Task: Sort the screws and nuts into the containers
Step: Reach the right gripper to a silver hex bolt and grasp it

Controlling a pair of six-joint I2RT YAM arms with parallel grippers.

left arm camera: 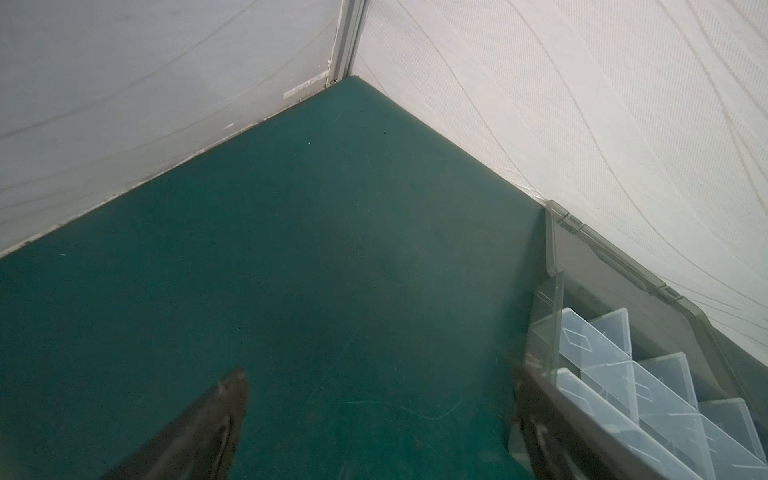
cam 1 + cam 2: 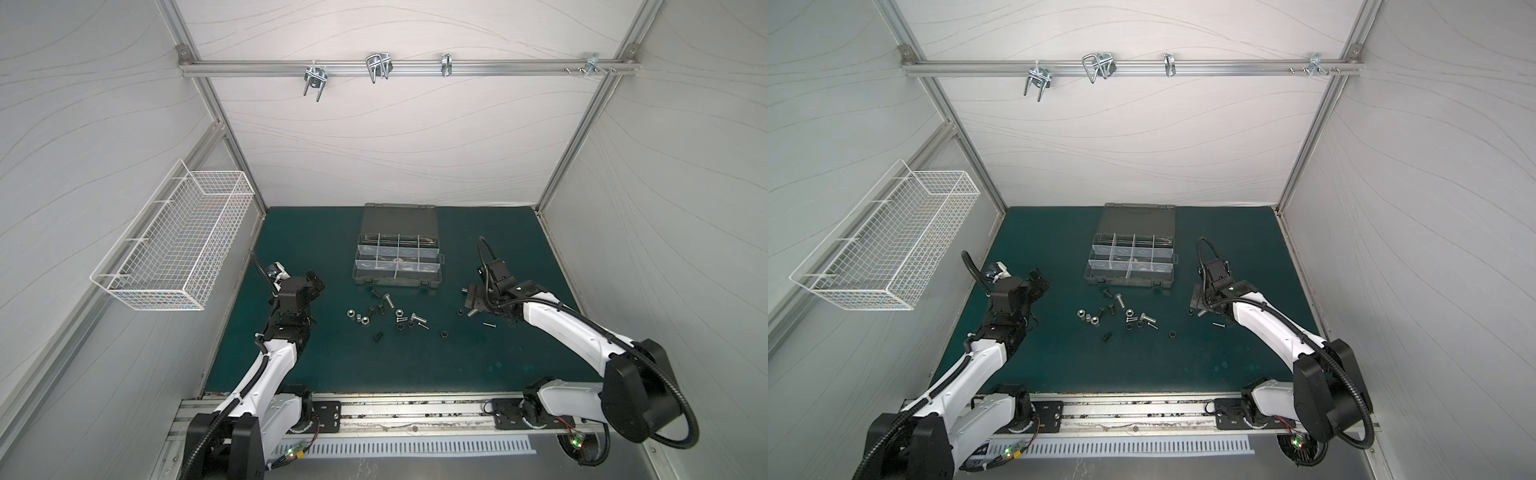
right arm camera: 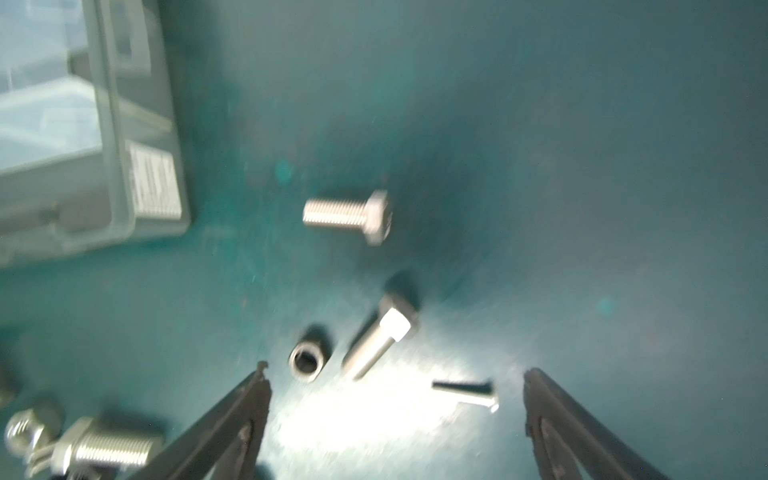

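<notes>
Nearby, screws [image 2: 388, 300] and nuts [image 2: 358, 319] lie scattered on the green surface [image 2: 291, 353] before the open organizer case [image 2: 390, 283]. Left tool [image 1: 378, 374] gapes empty near it; right tool [image 3: 395, 374], jaws apart, hangs over a blurred hex bolt [image 3: 380, 336], black nut [image 3: 307, 361] and thin screw [image 3: 463, 385].

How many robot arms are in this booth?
2. The left arm stands near the wire basket; the right arm reaches over screws right of the organizer case. None seems hidden.

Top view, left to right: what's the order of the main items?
White wire basket → left gripper → organizer case → right gripper. Loose screws and nuts lie in front of the case, sharing its span, so left out.
</notes>
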